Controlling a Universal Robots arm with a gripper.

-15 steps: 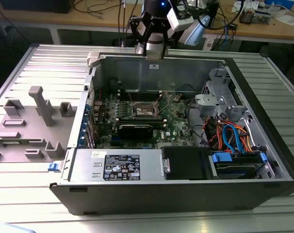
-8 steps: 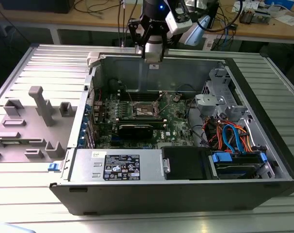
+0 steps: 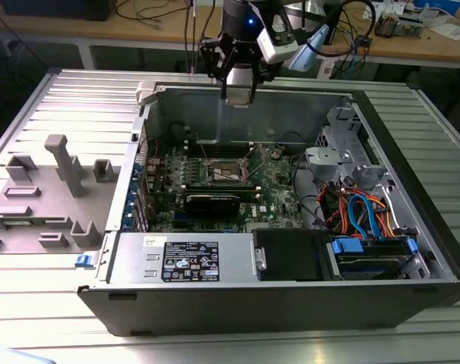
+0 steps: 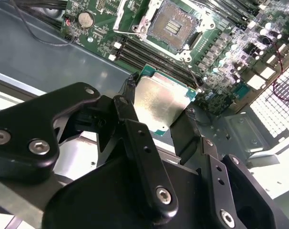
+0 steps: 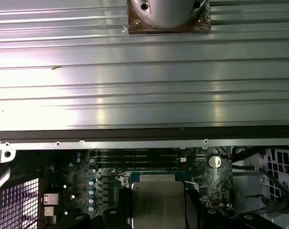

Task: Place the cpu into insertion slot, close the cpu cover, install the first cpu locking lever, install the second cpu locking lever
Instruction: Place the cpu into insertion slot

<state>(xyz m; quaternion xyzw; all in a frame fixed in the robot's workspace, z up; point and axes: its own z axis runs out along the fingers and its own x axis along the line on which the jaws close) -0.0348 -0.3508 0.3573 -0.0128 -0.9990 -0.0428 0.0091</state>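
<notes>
My claw [image 4: 159,97] is pinching the cpu [image 4: 156,109] by two opposite edges. The black fingers [image 4: 135,125] close on its thin sides, so the flat underside stays free to meet the socket, and that is my reason for holding it level and not by a corner. The chip is a small square with a brushed silvery-grey lid that catches the light, and a narrow green rim shows around it in both wrist views. It hangs in the air and touches nothing but me. In the exterior view I am up over the far wall of the open computer case [image 3: 215,303], which lies on its side on the ribbed metal bench [image 3: 55,318] so that the green circuit board [image 4: 221,62] faces up. The insertion slot [image 4: 175,24] is well apart from the chip. It is a dark square field of fine contacts inside a silvery metal rim, and it is bare, so the first step is not yet done. Long narrow memory slots [image 4: 144,55] run between it and the chip (a round coin cell [image 4: 86,19] sits off to one side).
</notes>
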